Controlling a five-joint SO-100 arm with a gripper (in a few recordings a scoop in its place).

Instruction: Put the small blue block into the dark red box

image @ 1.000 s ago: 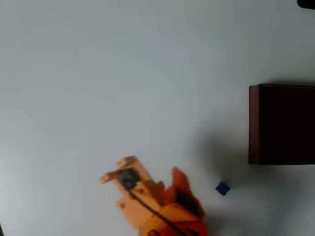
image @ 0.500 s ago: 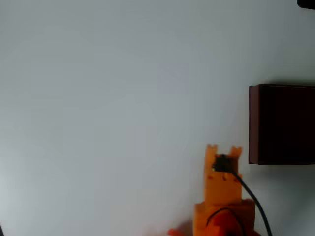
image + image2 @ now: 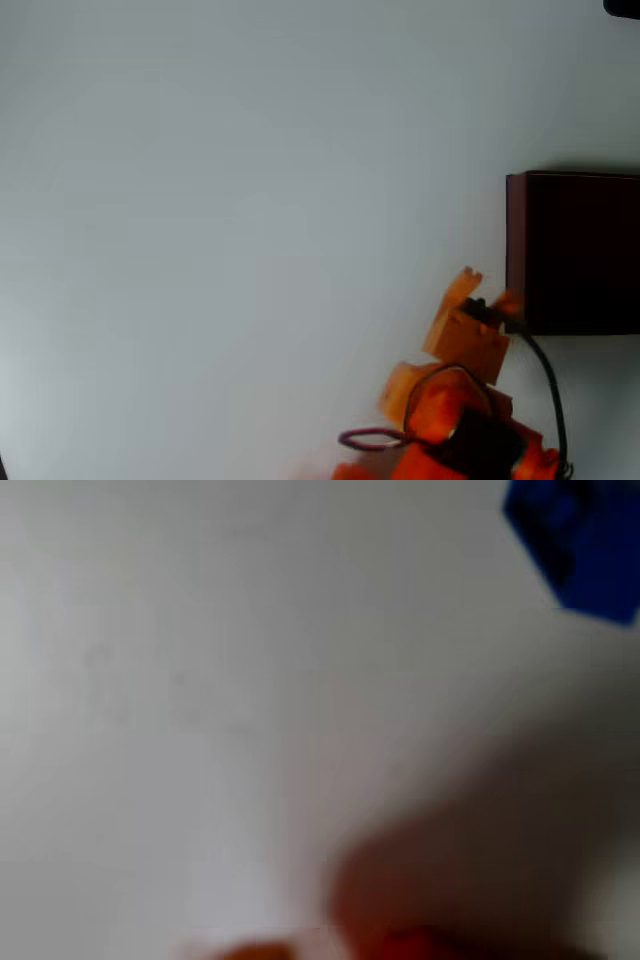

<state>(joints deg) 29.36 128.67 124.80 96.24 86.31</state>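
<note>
Orange plastic two-finger gripper (image 3: 487, 290) sits low beside the near corner of the large rectangular box with thin dark red walls and near-black interior (image 3: 515, 250), on a plain white table (image 3: 250, 200). In the overhead view two finger tips show apart, so the jaws appear parted with nothing between them.

The tiny bright blue cube (image 3: 580, 545) appears blurred at the wrist view's upper right edge, resting on the table, off to one side of the jaw line, not between the fingers.

Risks, as judged:
- Closing now would likely grasp nothing; the cube is off-axis.
- Sideways correction could nudge the cube away.
- One finger tip lies touching or just beside the box wall; further travel may shove the box.
</note>
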